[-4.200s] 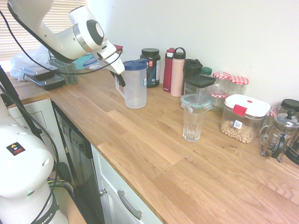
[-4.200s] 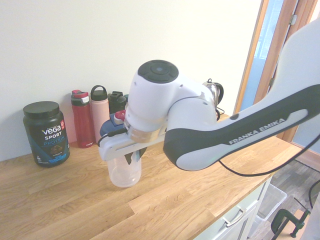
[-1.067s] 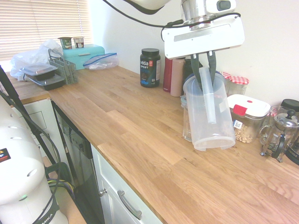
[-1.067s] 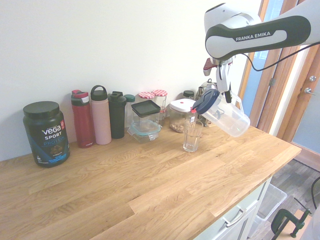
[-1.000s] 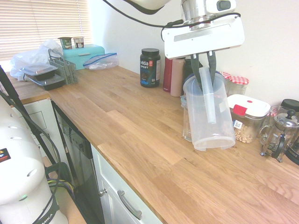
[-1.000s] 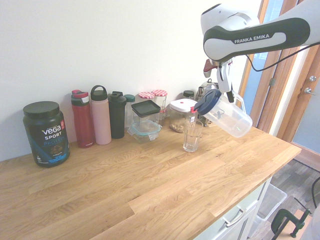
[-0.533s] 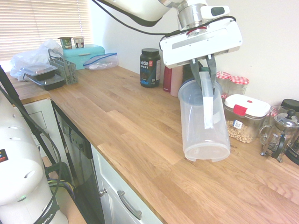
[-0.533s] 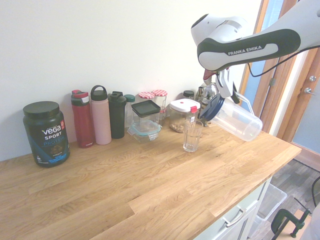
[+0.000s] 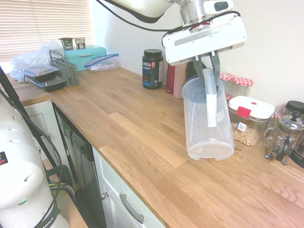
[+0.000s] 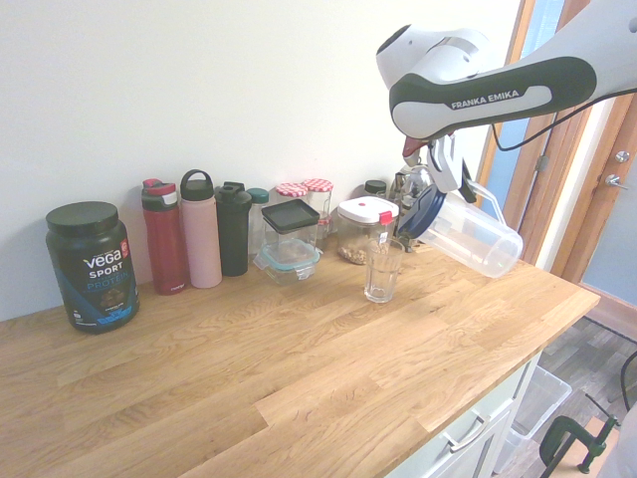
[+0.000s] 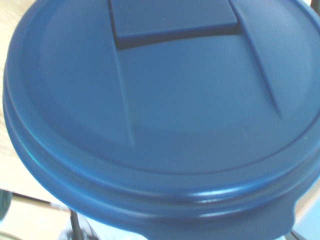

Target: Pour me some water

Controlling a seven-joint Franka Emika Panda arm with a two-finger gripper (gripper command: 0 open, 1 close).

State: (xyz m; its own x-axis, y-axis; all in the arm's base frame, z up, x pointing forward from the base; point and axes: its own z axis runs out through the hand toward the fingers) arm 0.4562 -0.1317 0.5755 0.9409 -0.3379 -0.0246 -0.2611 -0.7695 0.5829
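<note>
The claw (image 9: pixel 207 78) is pinching the handle (image 9: pixel 211 102) of the translucent plastic pitcher (image 9: pixel 207 130). The pitcher is tilting in the air above the wooden countertop (image 10: pixel 249 388), its blue lid (image 10: pixel 422 212) leaning down toward the clear drinking glass (image 10: pixel 381 271), which is standing upright near the lid. Behind the glass, the white-lidded container of chickpeas (image 10: pixel 362 231) is sitting toward the wall. Farther along, the black shaker bottle (image 10: pixel 234 231), the pink bottle (image 10: pixel 201 234), the red bottle (image 10: pixel 166 244) and the Vega protein tub (image 10: pixel 93 269) are standing in a row.
</note>
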